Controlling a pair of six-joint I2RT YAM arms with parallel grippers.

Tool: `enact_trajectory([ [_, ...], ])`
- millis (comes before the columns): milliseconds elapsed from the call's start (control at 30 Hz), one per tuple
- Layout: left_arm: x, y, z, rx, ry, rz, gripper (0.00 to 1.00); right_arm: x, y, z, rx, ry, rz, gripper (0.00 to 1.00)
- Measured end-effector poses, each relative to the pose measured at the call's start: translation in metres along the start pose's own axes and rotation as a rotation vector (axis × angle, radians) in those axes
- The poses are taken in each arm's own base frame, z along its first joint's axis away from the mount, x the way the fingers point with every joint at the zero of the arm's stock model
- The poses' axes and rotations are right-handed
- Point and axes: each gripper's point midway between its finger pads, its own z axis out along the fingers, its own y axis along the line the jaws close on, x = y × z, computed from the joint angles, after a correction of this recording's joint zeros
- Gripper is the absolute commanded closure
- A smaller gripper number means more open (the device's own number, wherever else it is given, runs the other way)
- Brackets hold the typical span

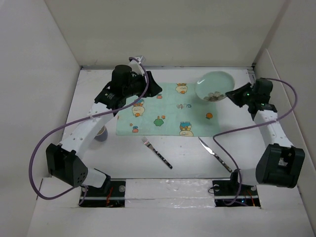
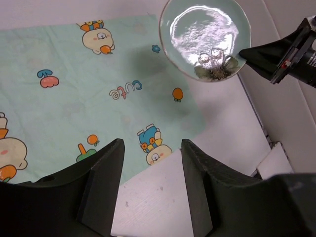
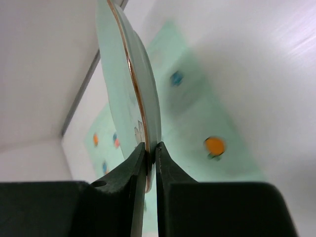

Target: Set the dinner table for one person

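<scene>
Entry: place setting in progress. Hazards noted: the right gripper was clenched on the thin rim of a pale green plate, which the wrist view showed almost edge-on. The fingertips pinched only the edge. So narrow a hold on a glazed rim would likely let the plate pivot or slide out under its own weight. A drop over the far right corner of the mint-green cartoon-print placemat could chip the plate or rumple the cloth. Set down where it was, the plate would probably overhang the placemat's edge rather than sit centred. The left gripper hung over the placemat with fingers released and nothing between them. It was judged near enough to the plate's likely path that the arms could meet. The fork and knife lay off the cloth towards the arm bases, apart from each other. A small cup, partly hidden beneath the left arm, could be knocked by it. Dinner table: large, flat, matte white, rectangular, walled in white on three sides. It ran from the arm bases to the far wall, carried the placemat on its far half, and its surface appeared unmarked.
</scene>
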Motion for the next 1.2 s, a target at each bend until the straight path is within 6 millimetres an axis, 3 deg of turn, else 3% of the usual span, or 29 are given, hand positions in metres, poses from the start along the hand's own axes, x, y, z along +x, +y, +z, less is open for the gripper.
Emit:
enact_trajectory([
  [100,0.004,0.006,-0.004,-0.031,0.015,-0.009,0.53,0.061,0.038,0.001,-0.144,0.148,-0.064,1.0],
  [233,0.004,0.01,-0.013,-0.068,0.012,-0.013,0.53,0.14,0.066,0.007,-0.257,0.365,-0.109,1.0],
  [333,0.001,0.01,-0.022,-0.091,-0.002,-0.009,0.53,0.186,0.073,0.019,-0.283,0.476,-0.123,1.0],
  [433,-0.001,0.011,-0.029,-0.11,-0.016,-0.007,0.52,0.216,0.072,0.036,-0.276,0.551,-0.116,1.0],
  [667,-0.004,0.018,-0.041,-0.173,-0.036,-0.004,0.51,0.244,0.066,0.079,-0.238,0.589,-0.09,1.0],
  [867,-0.003,0.026,-0.05,-0.231,-0.039,0.002,0.51,0.256,0.049,0.096,-0.188,0.597,-0.072,0.98],
  [933,-0.003,0.027,-0.052,-0.239,-0.042,0.002,0.51,0.261,0.039,0.1,-0.158,0.605,-0.073,0.88],
  [967,-0.003,0.027,-0.053,-0.241,-0.043,0.002,0.51,0.263,0.036,0.101,-0.148,0.61,-0.073,0.75],
  [1033,-0.002,0.028,-0.054,-0.246,-0.041,0.001,0.51,0.266,0.031,0.102,-0.137,0.614,-0.075,0.64],
  [1067,-0.002,0.028,-0.054,-0.248,-0.038,0.0,0.51,0.266,0.029,0.102,-0.132,0.616,-0.077,0.54],
  [1133,-0.002,0.029,-0.056,-0.261,-0.035,-0.001,0.54,0.267,0.024,0.102,-0.115,0.611,-0.095,0.45],
  [1167,-0.004,0.029,-0.058,-0.269,-0.034,-0.001,0.61,0.267,0.02,0.102,-0.098,0.61,-0.11,0.4],
  [1200,-0.009,0.028,-0.06,-0.275,-0.041,0.0,0.77,0.267,0.017,0.101,-0.074,0.613,-0.124,0.38],
])
